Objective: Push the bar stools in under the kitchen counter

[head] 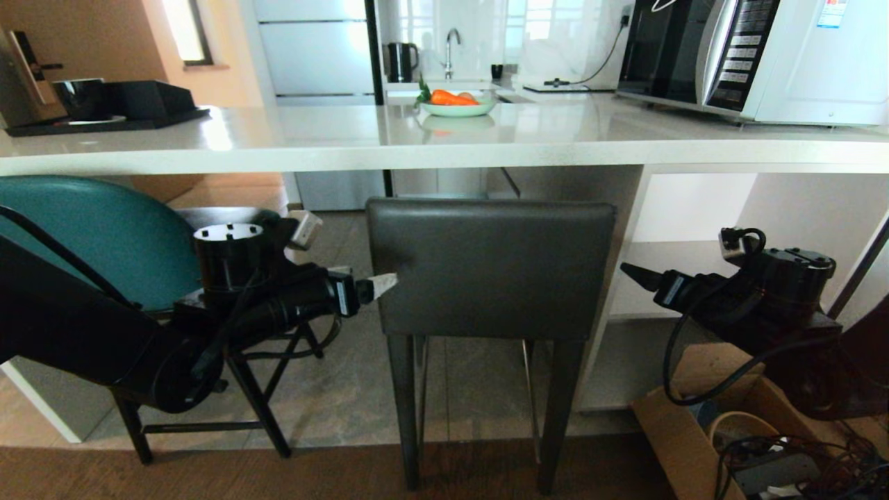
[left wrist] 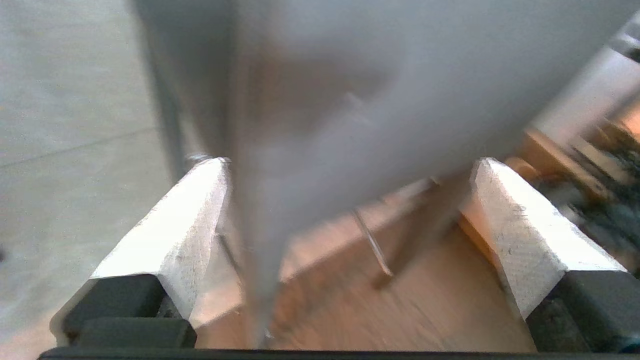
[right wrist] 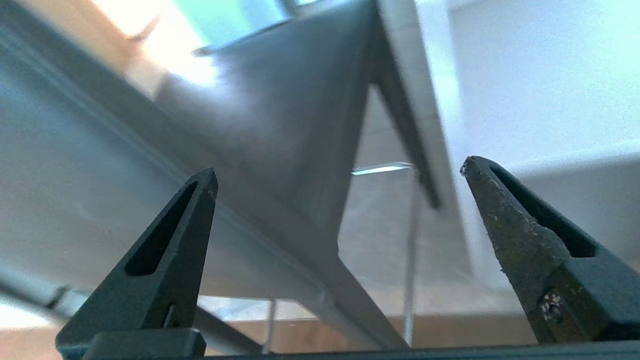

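Note:
The dark grey square-backed bar stool (head: 489,267) stands in the middle, its back just below the white kitchen counter's (head: 333,149) front edge. The teal bar stool (head: 97,236) is at the left, partly hidden by my left arm. My left gripper (head: 380,285) is open at the left edge of the grey stool's back; whether it touches, I cannot tell. In the left wrist view the blurred grey stool (left wrist: 350,75) looms between the white fingers (left wrist: 185,220) of that gripper (left wrist: 350,162). My right gripper (head: 633,273) is open, a short gap right of the back. The right wrist view shows this gripper (right wrist: 339,167) facing the stool (right wrist: 280,125).
On the counter are a microwave (head: 757,55), a bowl of carrots (head: 458,105) and a black tray with a machine (head: 118,104). White open shelving (head: 694,257) is under the counter at the right. A cardboard box with cables (head: 694,430) sits on the floor below my right arm.

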Tool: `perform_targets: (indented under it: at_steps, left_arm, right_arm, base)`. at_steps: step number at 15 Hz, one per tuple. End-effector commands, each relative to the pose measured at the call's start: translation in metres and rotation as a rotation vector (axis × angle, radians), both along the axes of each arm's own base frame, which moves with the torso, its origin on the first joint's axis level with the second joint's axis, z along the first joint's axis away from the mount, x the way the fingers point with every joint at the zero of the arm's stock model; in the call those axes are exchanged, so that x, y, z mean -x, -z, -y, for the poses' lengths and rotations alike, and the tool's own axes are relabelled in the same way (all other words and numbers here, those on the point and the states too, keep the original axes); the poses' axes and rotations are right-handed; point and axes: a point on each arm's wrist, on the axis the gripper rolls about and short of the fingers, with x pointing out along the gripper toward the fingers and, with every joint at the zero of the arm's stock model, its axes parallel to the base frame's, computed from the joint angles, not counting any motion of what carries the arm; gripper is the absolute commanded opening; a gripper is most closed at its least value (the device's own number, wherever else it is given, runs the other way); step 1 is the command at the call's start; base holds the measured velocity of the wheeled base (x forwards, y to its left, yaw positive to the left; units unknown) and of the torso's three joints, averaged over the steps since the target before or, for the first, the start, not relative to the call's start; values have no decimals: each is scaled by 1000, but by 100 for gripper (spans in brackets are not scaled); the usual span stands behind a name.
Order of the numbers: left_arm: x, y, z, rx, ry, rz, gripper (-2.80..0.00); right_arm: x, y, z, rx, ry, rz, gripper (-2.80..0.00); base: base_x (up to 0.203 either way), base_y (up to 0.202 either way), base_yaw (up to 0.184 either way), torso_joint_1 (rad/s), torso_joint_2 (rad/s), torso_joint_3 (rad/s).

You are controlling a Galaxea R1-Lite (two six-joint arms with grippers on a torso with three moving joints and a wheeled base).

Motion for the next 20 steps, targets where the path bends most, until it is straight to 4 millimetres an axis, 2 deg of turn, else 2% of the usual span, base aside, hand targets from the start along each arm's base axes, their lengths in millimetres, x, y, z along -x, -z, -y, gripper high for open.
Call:
perform_targets:
  at_steps: [1, 3, 5, 8, 12, 15, 20]
  left_arm:
    - [0, -4, 9, -7, -36, 14, -280]
    - [2, -3, 16, -10, -20, 11, -280]
    - [-7, 6, 20, -17, -22, -6, -280]
    - [-22, 9, 23, -13, -31, 7, -280]
    - [-38, 17, 27, -13, -37, 7, -280]
    - [-41, 19, 27, -14, -40, 6, -280]
    - [-46, 16, 17, -10, -66, 16, -280]
  right_arm:
    - [18, -18, -12, 3, 10, 23, -280]
    - [33, -22, -26, -2, -33, -22, -280]
    - [37, -20, -36, 1, -60, -38, -280]
    - [21, -22, -38, 1, -58, -32, -280]
    - [-12, -26, -44, 4, -59, -60, -280]
    - [-18, -25, -58, 7, -93, -76, -280]
    - [-36, -17, -63, 6, -98, -83, -280]
  base:
    - [0, 0, 0, 0, 0, 0]
    - [0, 0, 0, 0, 0, 0]
    - [0, 0, 0, 0, 0, 0]
    - [0, 0, 0, 0, 0, 0]
    - [0, 0, 0, 0, 0, 0]
    - [0, 0, 0, 0, 0, 0]
    - [0, 0, 0, 0, 0, 0]
